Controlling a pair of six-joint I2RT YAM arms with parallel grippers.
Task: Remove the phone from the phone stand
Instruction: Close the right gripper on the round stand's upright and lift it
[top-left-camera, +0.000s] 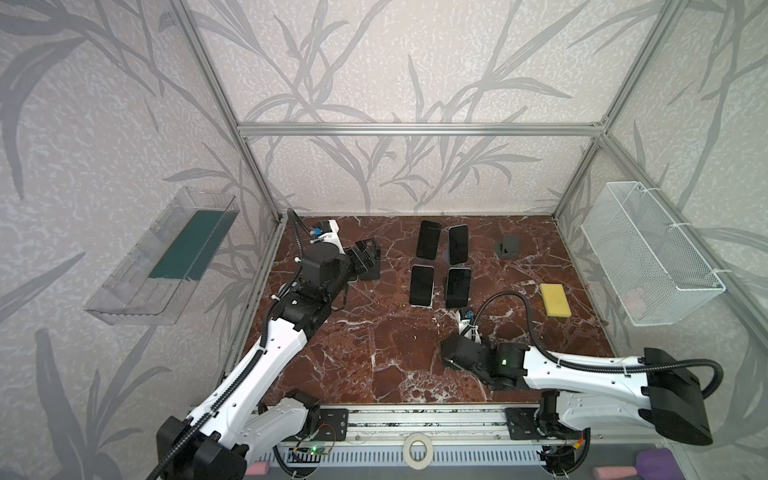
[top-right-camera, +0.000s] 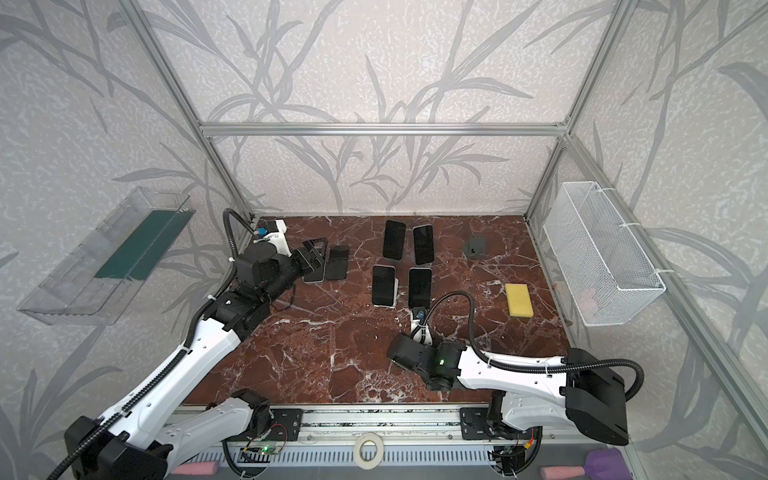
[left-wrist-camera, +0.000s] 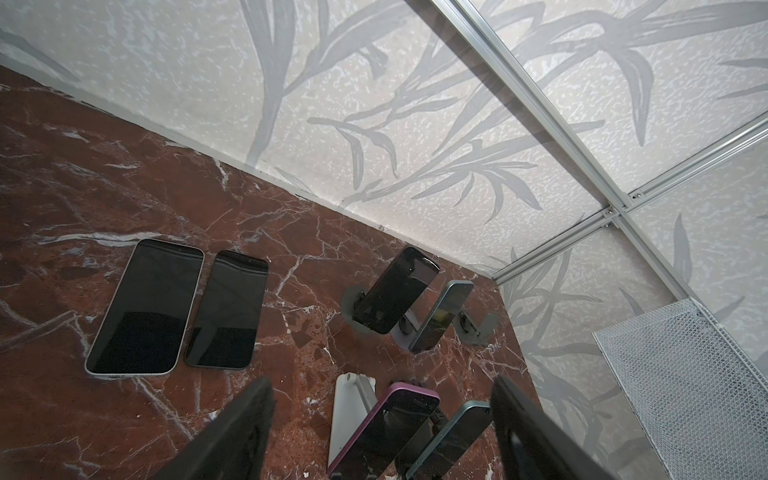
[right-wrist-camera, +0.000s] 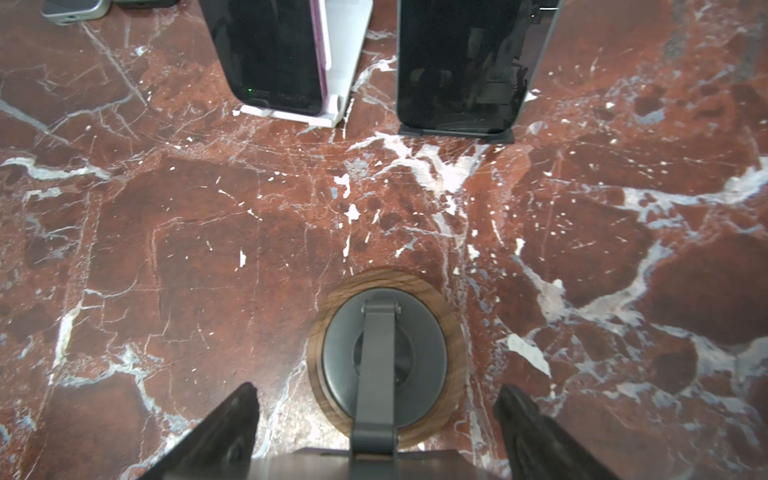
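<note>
Four dark-screened phones upright on stands, two flat; left jaws and right jaws both apart, empty.

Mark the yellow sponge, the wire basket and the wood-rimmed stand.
yellow sponge (top-left-camera: 554, 300): a top view, middle of its top face.
wire basket (top-left-camera: 648, 249): a top view, on its mesh side wall.
wood-rimmed stand (right-wrist-camera: 424, 357): right wrist view, on the grey disc of its base, beside its upright arm.
</note>
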